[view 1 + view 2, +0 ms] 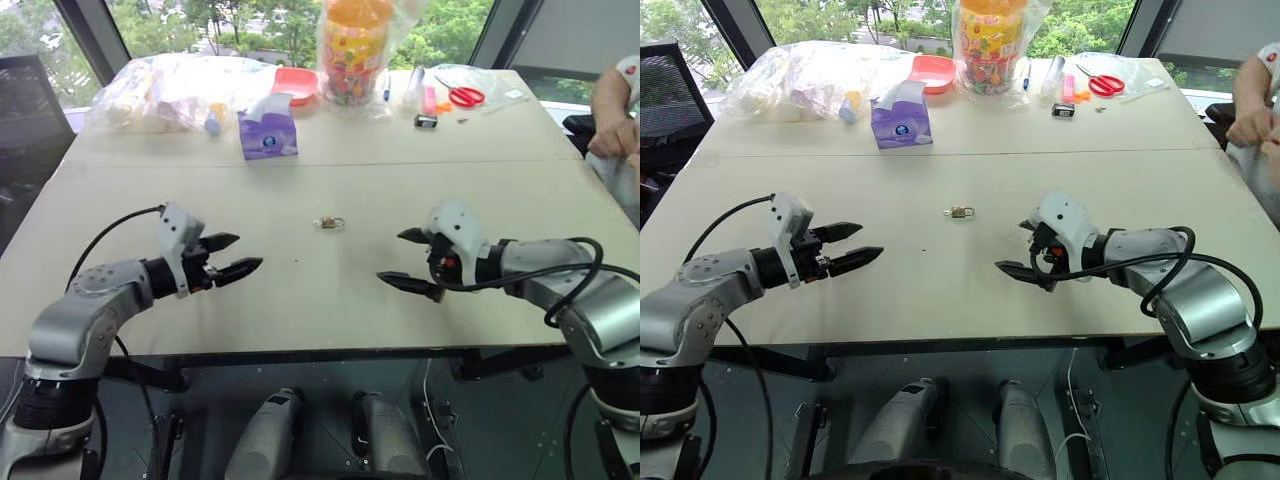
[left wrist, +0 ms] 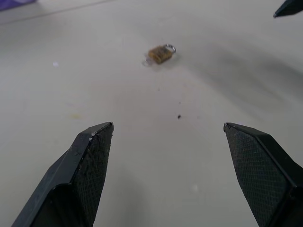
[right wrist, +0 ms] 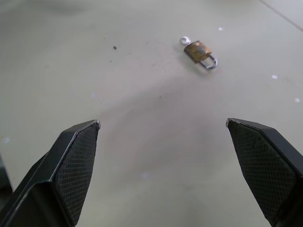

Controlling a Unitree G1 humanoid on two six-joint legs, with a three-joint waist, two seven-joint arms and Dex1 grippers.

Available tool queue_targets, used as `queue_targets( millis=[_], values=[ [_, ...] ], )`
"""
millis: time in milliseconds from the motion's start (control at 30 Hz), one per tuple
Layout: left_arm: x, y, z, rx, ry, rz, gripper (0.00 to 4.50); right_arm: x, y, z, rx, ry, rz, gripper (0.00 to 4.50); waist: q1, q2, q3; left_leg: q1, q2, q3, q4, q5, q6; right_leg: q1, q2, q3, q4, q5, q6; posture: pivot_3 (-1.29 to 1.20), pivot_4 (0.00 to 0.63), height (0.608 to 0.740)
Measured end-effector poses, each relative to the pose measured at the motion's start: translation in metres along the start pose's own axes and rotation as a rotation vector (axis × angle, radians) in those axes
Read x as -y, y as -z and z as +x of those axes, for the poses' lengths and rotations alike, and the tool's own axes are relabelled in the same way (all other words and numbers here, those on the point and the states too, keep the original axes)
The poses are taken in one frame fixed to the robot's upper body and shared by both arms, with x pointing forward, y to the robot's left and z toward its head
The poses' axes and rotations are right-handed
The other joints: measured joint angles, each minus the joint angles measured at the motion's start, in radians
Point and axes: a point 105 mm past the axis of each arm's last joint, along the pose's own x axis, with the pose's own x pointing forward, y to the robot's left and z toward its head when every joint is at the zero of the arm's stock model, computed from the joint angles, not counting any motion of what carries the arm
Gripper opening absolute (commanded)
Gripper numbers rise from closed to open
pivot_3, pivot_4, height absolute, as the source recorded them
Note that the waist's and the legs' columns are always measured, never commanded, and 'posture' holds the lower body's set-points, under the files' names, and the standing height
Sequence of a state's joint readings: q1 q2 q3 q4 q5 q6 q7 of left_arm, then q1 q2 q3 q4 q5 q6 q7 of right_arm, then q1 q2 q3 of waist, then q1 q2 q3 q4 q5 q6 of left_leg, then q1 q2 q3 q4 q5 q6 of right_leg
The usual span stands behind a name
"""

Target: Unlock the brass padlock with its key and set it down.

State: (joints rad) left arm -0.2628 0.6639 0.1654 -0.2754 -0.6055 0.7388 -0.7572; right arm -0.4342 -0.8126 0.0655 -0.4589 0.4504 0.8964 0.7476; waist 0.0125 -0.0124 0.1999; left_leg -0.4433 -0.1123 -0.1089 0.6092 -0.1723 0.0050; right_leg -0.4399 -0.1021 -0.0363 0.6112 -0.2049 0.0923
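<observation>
Left tool (image 1: pixel 232 256) partly open, nothing in it, hovering over the surface (image 1: pixel 300 300). Right tool (image 1: pixel 408 260) hovering too: fingers spread wide, empty. Both point inward at each other. One brass padlock (image 3: pixel 200 52) lies flat on the surface between them, a bit further out, touching neither. One small silvery key (image 3: pixel 184 40) sits at its body end; can't tell if it's inserted. Far edge: one purple tissue box (image 1: pixel 267 133), one pair of red scissors (image 1: pixel 462 95), one orange jar (image 1: pixel 352 45), one red dish (image 1: pixel 296 84).
</observation>
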Motion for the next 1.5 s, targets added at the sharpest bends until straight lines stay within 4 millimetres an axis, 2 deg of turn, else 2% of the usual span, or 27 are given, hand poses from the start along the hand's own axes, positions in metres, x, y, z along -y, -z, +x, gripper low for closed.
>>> queue_targets(
  millis=[333,500,633,733,833,867,1133,1267,1467,1500],
  values=[
    [-0.003,-0.001,0.0,0.003,-0.028,-0.018,3.91,0.004,0.0,0.005,0.008,0.029,-0.015,4.5,0.0,0.0,0.0,0.0,0.0,0.0,0.001,0.0,0.0,0.0,0.001,0.0,0.001,0.002,-0.003,0.0,0.15,0.74],
    [-0.004,-0.002,0.0,0.002,-0.028,-0.015,3.91,0.003,-0.007,0.013,0.02,0.018,-0.033,4.5,-0.001,0.0,0.0,0.0,0.0,0.0,0.001,0.0,0.0,0.0,0.001,0.0,0.001,0.002,-0.003,0.0,0.15,0.74],
    [-0.021,-0.013,-0.006,-0.029,-0.031,0.052,3.91,0.009,-0.034,0.039,0.08,-0.006,-0.077,4.5,-0.009,0.0,0.0,0.001,0.003,0.001,0.002,0.001,-0.001,-0.001,0.004,0.0,0.002,0.003,-0.004,0.0,0.15,0.74],
    [-0.027,-0.023,-0.019,-0.094,0.033,0.111,3.91,0.014,-0.054,0.07,0.094,-0.067,-0.112,4.5,-0.026,0.0,0.0,0.001,0.004,0.001,0.001,0.001,-0.001,-0.001,0.005,0.0,0.002,0.003,-0.005,0.0,0.15,0.74],
    [-0.025,-0.03,-0.025,-0.107,0.084,0.134,3.91,0.02,-0.057,0.098,0.068,-0.111,-0.138,4.5,-0.027,0.0,0.0,0.001,0.003,0.002,0.001,0.002,0.0,-0.001,0.006,0.0,0.002,0.005,-0.005,0.0,0.15,0.74],
    [-0.024,-0.031,-0.025,-0.107,0.097,0.133,3.91,0.021,-0.055,0.108,0.052,-0.127,-0.142,4.5,-0.029,0.0,0.0,0.001,0.003,0.002,0.0,0.002,0.0,-0.001,0.006,0.0,0.001,0.006,-0.004,0.0,0.15,0.74],
    [-0.019,-0.026,-0.027,-0.091,0.092,0.131,3.91,0.031,-0.035,0.151,-0.054,-0.196,-0.157,4.5,-0.041,0.0,0.0,0.003,0.004,0.002,-0.002,0.003,-0.005,-0.002,0.009,0.002,0.003,0.007,-0.003,0.0,0.15,0.74],
    [-0.011,-0.012,-0.028,-0.083,0.063,0.096,3.91,0.034,-0.013,0.161,-0.11,-0.183,-0.104,4.5,-0.053,0.0,0.0,0.005,0.004,0.0,-0.007,0.005,-0.008,-0.002,0.01,0.004,0.005,0.007,-0.003,0.0,0.15,0.74],
    [-0.004,-0.014,-0.028,-0.069,0.034,0.091,3.91,0.032,-0.009,0.169,-0.101,-0.16,-0.047,4.5,-0.056,0.0,0.0,0.019,0.006,0.0,-0.016,0.008,-0.014,0.004,0.012,0.005,0.009,0.007,-0.006,0.0,0.15,0.74],
    [-0.003,-0.015,-0.028,-0.066,0.032,0.092,3.95,0.031,-0.008,0.17,-0.097,-0.153,-0.039,4.24,-0.057,0.0,0.0,0.02,0.007,0.0,-0.016,0.008,-0.014,0.005,0.013,0.005,0.009,0.006,-0.009,0.0,0.15,0.74]
  ],
)
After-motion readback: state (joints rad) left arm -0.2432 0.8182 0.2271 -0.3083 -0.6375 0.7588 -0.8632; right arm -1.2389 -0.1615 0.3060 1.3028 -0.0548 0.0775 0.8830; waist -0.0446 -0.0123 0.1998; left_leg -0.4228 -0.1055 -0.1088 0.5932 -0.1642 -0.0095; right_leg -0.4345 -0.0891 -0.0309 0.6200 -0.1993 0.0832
